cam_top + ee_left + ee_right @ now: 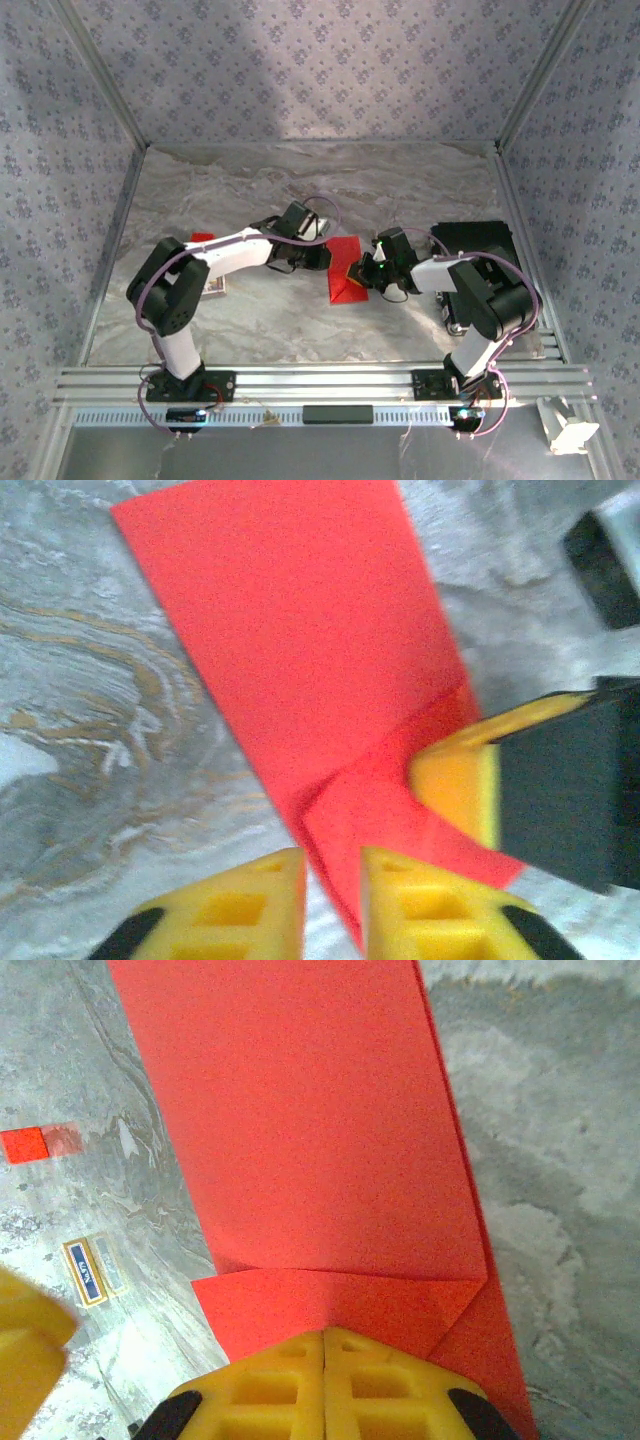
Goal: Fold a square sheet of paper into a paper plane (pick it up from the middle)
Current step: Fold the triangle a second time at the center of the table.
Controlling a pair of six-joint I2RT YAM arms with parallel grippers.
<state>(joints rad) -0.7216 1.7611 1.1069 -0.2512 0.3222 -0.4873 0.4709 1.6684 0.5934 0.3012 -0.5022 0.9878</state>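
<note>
Paper [310,1130] folded on table [570,1160], right pincer [325,1342] closed

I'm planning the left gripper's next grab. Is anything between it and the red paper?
Nothing visible stands between them. The left gripper, jaws slightly apart, sits right at the folded corner of the red paper. The right gripper, shut, rests on that same end close beside it, so room there looks tight.
</note>
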